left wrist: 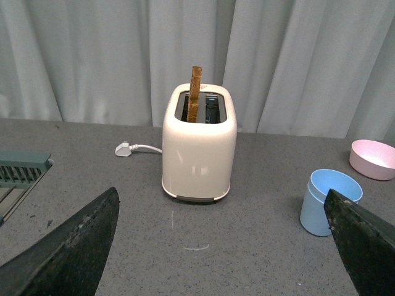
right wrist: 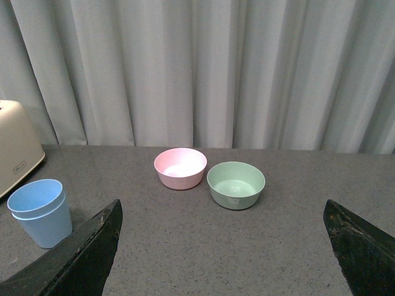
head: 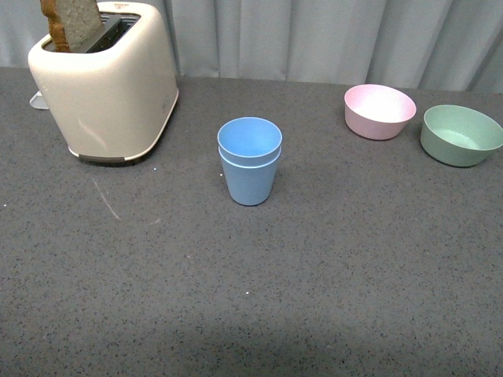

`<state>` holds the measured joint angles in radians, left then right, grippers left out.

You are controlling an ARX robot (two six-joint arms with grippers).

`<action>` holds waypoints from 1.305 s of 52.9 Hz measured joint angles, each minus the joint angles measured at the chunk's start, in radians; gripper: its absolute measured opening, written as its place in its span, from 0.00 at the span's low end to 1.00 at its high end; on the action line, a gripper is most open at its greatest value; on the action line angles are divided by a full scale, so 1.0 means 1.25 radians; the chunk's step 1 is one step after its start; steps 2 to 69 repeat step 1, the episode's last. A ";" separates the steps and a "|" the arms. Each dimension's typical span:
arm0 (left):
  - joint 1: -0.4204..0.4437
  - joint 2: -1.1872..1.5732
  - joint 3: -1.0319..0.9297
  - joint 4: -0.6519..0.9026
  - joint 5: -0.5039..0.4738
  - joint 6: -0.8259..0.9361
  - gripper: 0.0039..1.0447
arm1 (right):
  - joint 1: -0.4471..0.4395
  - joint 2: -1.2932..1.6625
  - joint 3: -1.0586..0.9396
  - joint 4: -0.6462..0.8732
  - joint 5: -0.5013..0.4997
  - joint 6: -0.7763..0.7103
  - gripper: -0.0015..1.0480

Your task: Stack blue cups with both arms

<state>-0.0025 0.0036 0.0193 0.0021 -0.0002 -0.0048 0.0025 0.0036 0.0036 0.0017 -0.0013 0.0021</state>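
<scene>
Two light-blue cups (head: 250, 161) stand nested one inside the other, upright, at the middle of the grey table. The same stacked cups (left wrist: 329, 202) show in the left wrist view, partly behind one black finger (left wrist: 364, 240). In the right wrist view the stacked cups (right wrist: 40, 212) sit off to one side. Neither arm shows in the front view. My left gripper (left wrist: 222, 243) is open over bare table, well short of the cups. My right gripper (right wrist: 222, 243) is open too, with nothing between its fingers.
A cream toaster (head: 106, 82) holding a slice of bread (head: 72, 23) stands at the back left, its white plug (left wrist: 124, 149) lying beside it. A pink bowl (head: 380, 111) and a green bowl (head: 460, 135) sit at the back right. Grey curtains hang behind the table.
</scene>
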 joint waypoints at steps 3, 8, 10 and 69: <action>0.000 0.000 0.000 0.000 0.000 0.000 0.94 | 0.000 0.000 0.000 0.000 0.000 0.000 0.91; 0.000 0.000 0.000 0.000 0.000 0.000 0.94 | 0.000 0.000 0.000 0.000 0.000 0.000 0.91; 0.000 0.000 0.000 0.000 0.000 0.000 0.94 | 0.000 0.000 0.000 0.000 0.000 0.000 0.91; 0.000 0.000 0.000 0.000 0.000 0.000 0.94 | 0.000 0.000 0.000 0.000 0.000 0.000 0.91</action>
